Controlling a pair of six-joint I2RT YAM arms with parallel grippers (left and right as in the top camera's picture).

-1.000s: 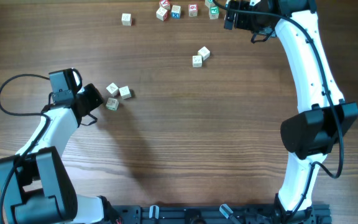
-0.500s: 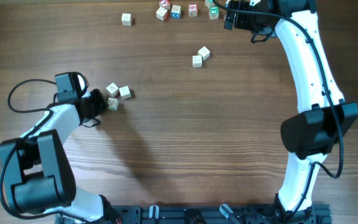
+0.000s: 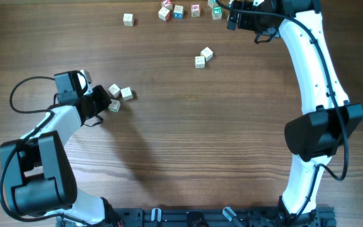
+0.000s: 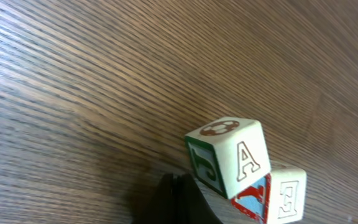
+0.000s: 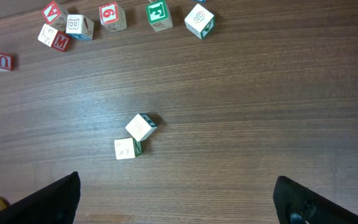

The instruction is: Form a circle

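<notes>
No circle shows, only three small pale wooden cubes in a tight group [image 3: 120,96] at the table's left. My left gripper [image 3: 105,101] is shut and empty, its tip right beside the lowest cube [image 3: 113,105]. In the left wrist view the shut tips [image 4: 178,186] sit just left of a cube marked A and J [image 4: 229,158], with a cube marked E [image 4: 281,196] behind it. My right gripper [image 3: 232,16] hovers at the far top of the table. In its wrist view the right gripper [image 5: 179,205] is open wide with nothing between the fingers.
Two cubes [image 3: 203,57] lie together right of centre, the same pair [image 5: 134,137] in the right wrist view. A row of coloured letter cubes [image 3: 188,11] lines the far edge, with a lone cube [image 3: 128,19] to its left.
My left gripper has moved slightly right and down, closing in on the three-cube group. The right arm and the cubes have not visibly moved.
</notes>
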